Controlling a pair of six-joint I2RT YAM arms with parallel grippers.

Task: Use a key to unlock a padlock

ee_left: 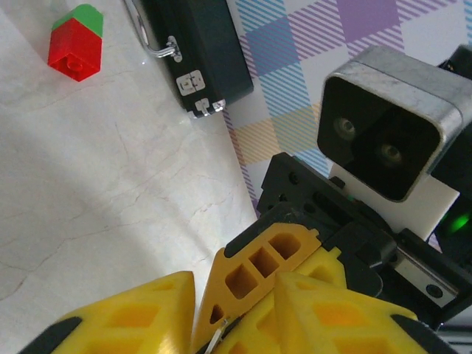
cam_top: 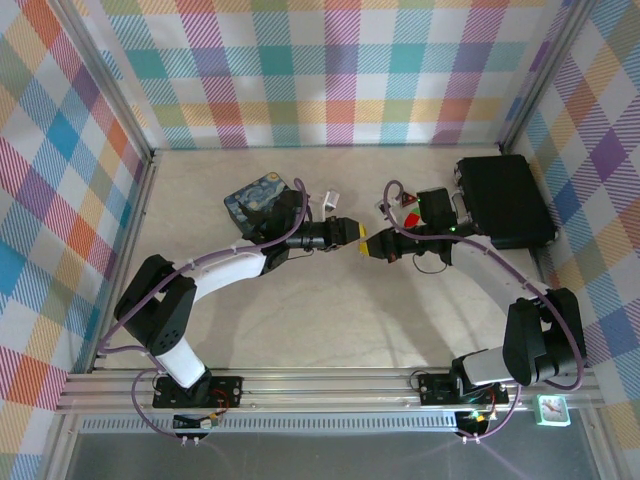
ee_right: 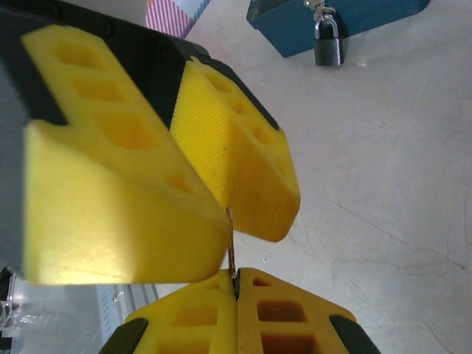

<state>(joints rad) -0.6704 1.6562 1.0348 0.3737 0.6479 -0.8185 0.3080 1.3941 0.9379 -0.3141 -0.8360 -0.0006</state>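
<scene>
- Looks like we're mid-handoff. The right gripper (ee_right: 237,286) has its jaws squeezed together on the key (ee_right: 231,247), which pokes up out of the seam between them, over the middle of the table (cam_top: 330,330).
- The left gripper (ee_right: 225,212) meets it tip to tip. Its fingers (ee_right: 236,158) are still partly open around the key's free end, so they don't actually pinch it yet.
- The padlock (ee_right: 329,46) hangs at the front of the blue tin (ee_right: 369,15), well apart from both grippers and not yet touched.
- To do this bit well, we reckon the left pads should land flat on the key's faces, not its edges, with enough bite to stop it swivelling.
- We'd only let the right jaws go once the left grip is firm. A key that thin would be a pain to pick up off the table.
- We'd also leave the working end sticking out for the keyhole, though we can't tell which end is which from here.
</scene>
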